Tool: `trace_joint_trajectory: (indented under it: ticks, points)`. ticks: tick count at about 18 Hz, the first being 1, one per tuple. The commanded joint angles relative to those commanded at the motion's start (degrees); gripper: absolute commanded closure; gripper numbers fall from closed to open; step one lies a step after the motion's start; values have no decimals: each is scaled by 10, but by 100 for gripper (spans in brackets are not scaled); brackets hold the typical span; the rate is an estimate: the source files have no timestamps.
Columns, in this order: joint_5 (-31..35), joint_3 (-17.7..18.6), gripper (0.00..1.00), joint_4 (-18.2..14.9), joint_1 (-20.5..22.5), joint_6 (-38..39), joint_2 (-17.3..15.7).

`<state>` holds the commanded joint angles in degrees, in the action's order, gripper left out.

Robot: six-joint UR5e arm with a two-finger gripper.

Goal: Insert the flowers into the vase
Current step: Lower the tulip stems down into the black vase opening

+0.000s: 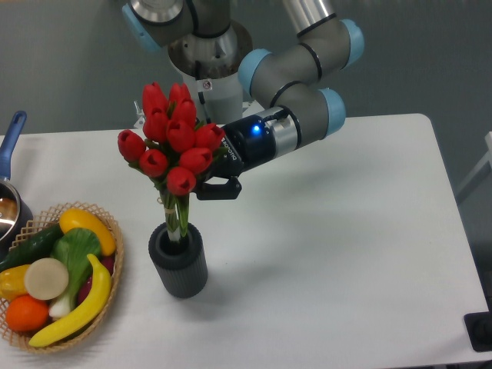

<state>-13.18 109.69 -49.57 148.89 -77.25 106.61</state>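
The gripper [201, 184] reaches in from the right with its fingers [219, 187] clamped on the tulip bunch [171, 146] just below the red buds, holding it nearly upright over the ribbed dark grey vase [178, 260]. The lower stem ends sit inside the vase mouth, while the buds and the tied part of the stems are above the rim. The vase stands on the white tabletop [346, 246], beside a woven basket of fruit and vegetables [58, 273] at the left edge.
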Motion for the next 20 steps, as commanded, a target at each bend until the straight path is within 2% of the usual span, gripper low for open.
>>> trace_joint_trajectory:
  ticks: [12, 16, 20]
  points:
    - [8, 11, 62, 3, -2, -3, 47]
    - [8, 26, 62, 2, -2, -33, 53]
    - [9, 23, 62, 2, -2, -61, 76]
